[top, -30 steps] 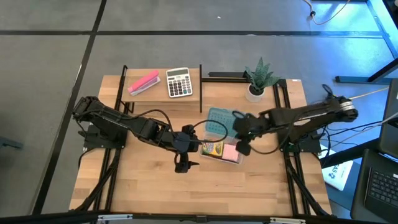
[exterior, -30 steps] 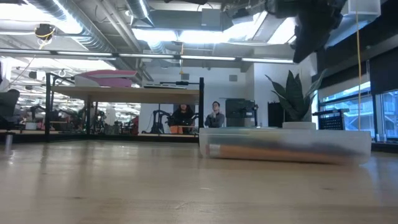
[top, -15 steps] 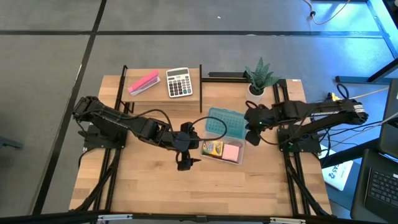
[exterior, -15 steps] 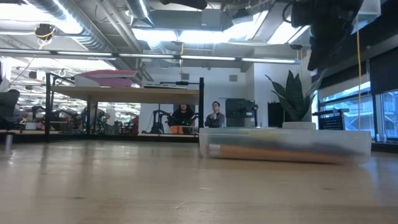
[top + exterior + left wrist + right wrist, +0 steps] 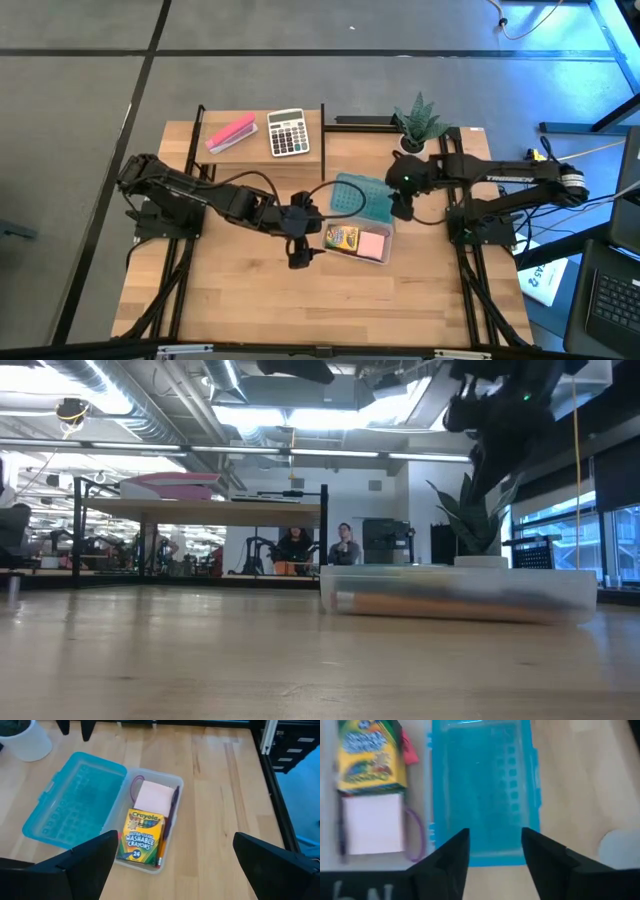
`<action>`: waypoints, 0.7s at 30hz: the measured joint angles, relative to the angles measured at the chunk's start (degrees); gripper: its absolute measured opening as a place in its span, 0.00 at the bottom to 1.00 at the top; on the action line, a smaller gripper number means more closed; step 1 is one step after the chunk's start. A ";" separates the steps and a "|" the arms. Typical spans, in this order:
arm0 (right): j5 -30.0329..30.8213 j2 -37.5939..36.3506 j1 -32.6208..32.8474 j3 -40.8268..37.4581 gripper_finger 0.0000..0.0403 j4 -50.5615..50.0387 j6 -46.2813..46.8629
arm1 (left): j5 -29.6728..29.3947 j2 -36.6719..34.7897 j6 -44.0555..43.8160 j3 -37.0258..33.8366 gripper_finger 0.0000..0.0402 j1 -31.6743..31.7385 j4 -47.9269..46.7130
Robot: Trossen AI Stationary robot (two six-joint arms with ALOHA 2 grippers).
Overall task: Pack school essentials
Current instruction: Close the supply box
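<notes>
A clear box [image 5: 385, 240] lies near the table's middle, its blue lid [image 5: 360, 197] hinged open toward the far edge. Inside lie a yellow-green crayon box [image 5: 141, 834], a pink notepad [image 5: 155, 797], a thin purple loop, a purple pen [image 5: 170, 815] and an orange pencil [image 5: 160, 852]. My right gripper [image 5: 495, 832] hangs above the lid's right part [image 5: 480, 785], open, with nothing between its fingers. My left gripper [image 5: 297, 260] is held above the table just left of the box, open wide and empty.
A grey calculator [image 5: 288, 132] and a long pink block [image 5: 231, 132] lie on a raised shelf at the far left. A potted plant [image 5: 415, 125] stands at the far right, close to my right arm. Bare wood stretches along the near edge. People sit in the room behind.
My right gripper has drawn back from over the box's right end toward the table's far edge, and now hangs over the lid's right side. The box and its contents have stayed where they were.
</notes>
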 joint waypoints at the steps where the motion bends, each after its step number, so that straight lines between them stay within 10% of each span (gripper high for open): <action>1: 0.01 0.66 -0.73 0.00 0.46 0.48 -2.42 | 0.00 0.00 0.00 -0.01 0.97 0.30 -0.02; 21: -8.02 4.03 -17.70 0.00 0.49 -9.43 19.94 | 0.03 0.02 -14.99 -0.01 0.97 5.77 -7.20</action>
